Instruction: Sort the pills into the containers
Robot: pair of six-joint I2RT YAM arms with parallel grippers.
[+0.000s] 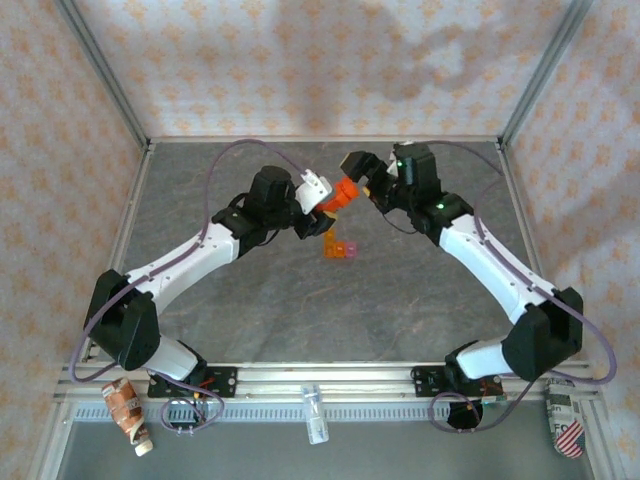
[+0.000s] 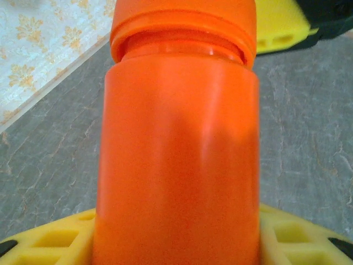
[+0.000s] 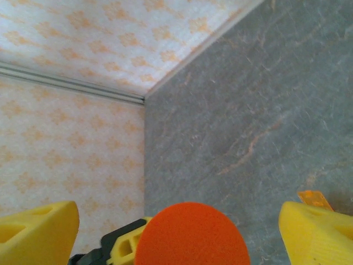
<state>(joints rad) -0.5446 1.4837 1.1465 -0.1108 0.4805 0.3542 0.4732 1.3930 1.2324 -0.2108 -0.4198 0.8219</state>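
My left gripper (image 1: 318, 196) is shut on an orange bottle (image 1: 338, 196), held tilted above the table's middle. In the left wrist view the bottle (image 2: 176, 149) stands between my yellow fingers (image 2: 49, 243), its cap (image 2: 185, 27) at the top. My right gripper (image 1: 362, 175) is open around the orange-red cap (image 3: 192, 234), with a gap between the cap and each finger (image 3: 317, 232). The containers (image 1: 340, 247), a small orange and pink joined box, lie on the table just below the bottle; an orange corner (image 3: 313, 199) shows in the right wrist view. The pills are hidden.
The grey table (image 1: 300, 300) is walled by patterned panels with metal posts at the back corners. On the near rail lie a striped tube (image 1: 130, 410), a small clear bottle (image 1: 316, 412) and a patterned can (image 1: 565, 420).
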